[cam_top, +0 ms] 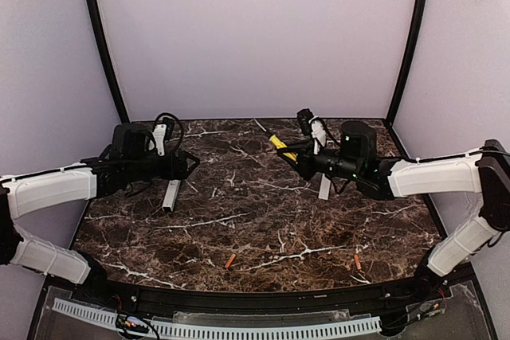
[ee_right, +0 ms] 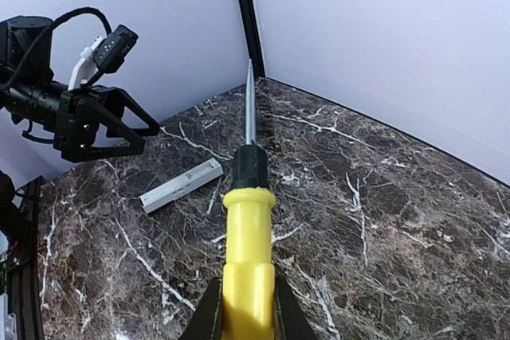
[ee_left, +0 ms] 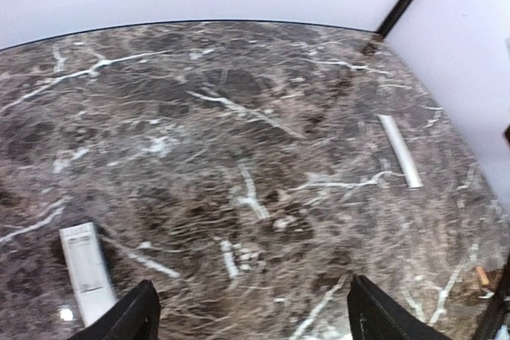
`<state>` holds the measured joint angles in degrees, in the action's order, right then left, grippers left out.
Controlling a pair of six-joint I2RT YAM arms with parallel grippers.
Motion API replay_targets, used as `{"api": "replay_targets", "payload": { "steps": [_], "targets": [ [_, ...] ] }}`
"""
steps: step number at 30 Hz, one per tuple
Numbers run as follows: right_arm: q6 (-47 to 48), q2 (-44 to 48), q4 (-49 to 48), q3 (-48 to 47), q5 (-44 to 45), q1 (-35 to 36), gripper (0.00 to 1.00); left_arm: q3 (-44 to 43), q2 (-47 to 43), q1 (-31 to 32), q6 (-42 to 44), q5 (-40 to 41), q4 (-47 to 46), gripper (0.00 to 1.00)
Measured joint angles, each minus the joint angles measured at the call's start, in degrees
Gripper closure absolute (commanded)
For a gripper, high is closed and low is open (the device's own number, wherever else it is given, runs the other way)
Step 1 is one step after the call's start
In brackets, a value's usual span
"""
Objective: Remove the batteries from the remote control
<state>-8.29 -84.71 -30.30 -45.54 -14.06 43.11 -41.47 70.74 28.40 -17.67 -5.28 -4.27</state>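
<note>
The white remote control (cam_top: 171, 195) lies on the marble table at the left, just in front of my left gripper (cam_top: 191, 165), which is open and empty above the table. The left wrist view shows it at lower left (ee_left: 86, 270), outside the spread jaws of the left gripper (ee_left: 251, 324). One orange battery (cam_top: 230, 260) lies near the front middle, another (cam_top: 358, 261) at the front right. My right gripper (ee_right: 249, 316) is shut on the yellow handle of a screwdriver (ee_right: 249, 252), held above the table with its shaft pointing to the back corner. The remote also shows there (ee_right: 182, 185).
A thin white cover strip (cam_top: 324, 187) lies under the right arm; it also shows in the left wrist view (ee_left: 400, 150). Pale walls and black corner posts (cam_top: 100, 37) enclose the table. A battery (ee_left: 481, 275) lies at the left wrist view's right edge.
</note>
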Motion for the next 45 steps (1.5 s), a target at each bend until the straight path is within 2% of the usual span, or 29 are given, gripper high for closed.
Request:
{"api": "replay_targets", "payload": {
  "steps": [3,10,17,29,31,35,37,39,43,45],
  "targets": [
    [-1.99,-1.03,-3.34,-0.09,-1.51,0.02,1.00,-1.16,0.79,0.20,-2.12,-7.61,-3.69,0.25],
    [-4.68,-4.02,-8.35,-1.86,-3.87,0.79,1.00,-5.35,7.76,3.45,-9.86,-22.53,-16.68,0.28],
    [-5.42,-4.98,-11.17,-3.96,-4.39,3.54,1.00,-8.15,15.37,8.07,-17.66,-30.67,-28.70,0.38],
    [-5.77,-6.49,-13.20,-4.68,-4.79,6.27,1.00,-10.05,21.11,9.75,-28.70,-32.41,-45.53,0.51],
    [-5.77,-6.75,-13.44,-4.98,-4.83,6.54,1.00,-10.19,21.40,9.77,-29.57,-32.02,-46.93,0.57],
    [-5.81,-7.15,-13.81,-5.33,-4.85,6.84,1.00,-10.49,21.79,9.77,-30.67,-31.15,-48.04,0.77],
    [-5.97,-7.34,-13.84,-5.40,-4.55,6.86,1.00,-10.86,22.03,9.77,-30.88,-30.99,-48.46,0.94],
    [-6.08,-7.61,-13.88,-5.44,-4.59,6.91,1.00,-11.10,22.14,9.94,-30.71,-30.25,-48.63,0.99],
    [-6.03,-7.89,-13.86,-5.55,-4.46,6.91,1.00,-11.15,22.36,10.14,-30.97,-30.01,-48.59,1.00],
    [-6.01,-8.00,-13.81,-5.64,-4.35,6.91,0.77,-11.23,22.36,10.14,-30.99,-29.97,-48.24,1.00]
  ]
}}
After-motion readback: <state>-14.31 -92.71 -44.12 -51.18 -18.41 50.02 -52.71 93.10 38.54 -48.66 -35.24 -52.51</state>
